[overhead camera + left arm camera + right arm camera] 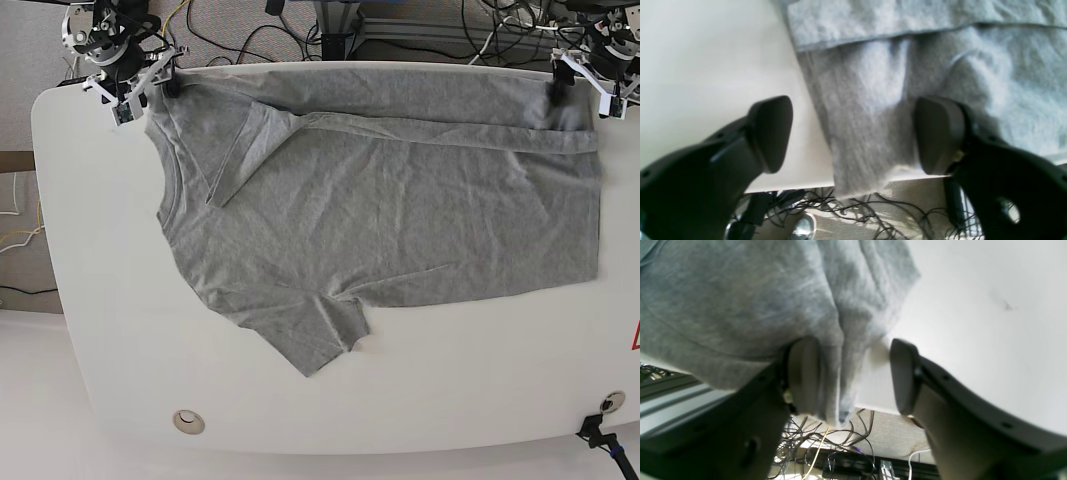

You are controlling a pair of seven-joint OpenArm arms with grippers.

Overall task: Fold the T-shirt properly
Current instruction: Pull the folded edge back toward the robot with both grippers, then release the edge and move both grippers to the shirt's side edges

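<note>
The heather-grey T-shirt [380, 210] lies flat on the white table [120, 340], neck to the left and hem to the right. Its far edge and far sleeve are folded inward, and no lettering shows. My left gripper [853, 136] is open at the far right corner [578, 88], with the hem corner of the T-shirt [867, 133] between its fingers and hanging over the table edge. My right gripper [853, 376] is open at the far left shoulder [150, 92]. A fold of the T-shirt [833, 373] rests against one finger [803, 376].
Tangled cables [250, 25] and aluminium frame rails [440, 30] lie beyond the table's far edge. A round grommet [187, 421] sits near the front edge. A black clamp [600, 438] and a red marking [634, 338] are at the front right.
</note>
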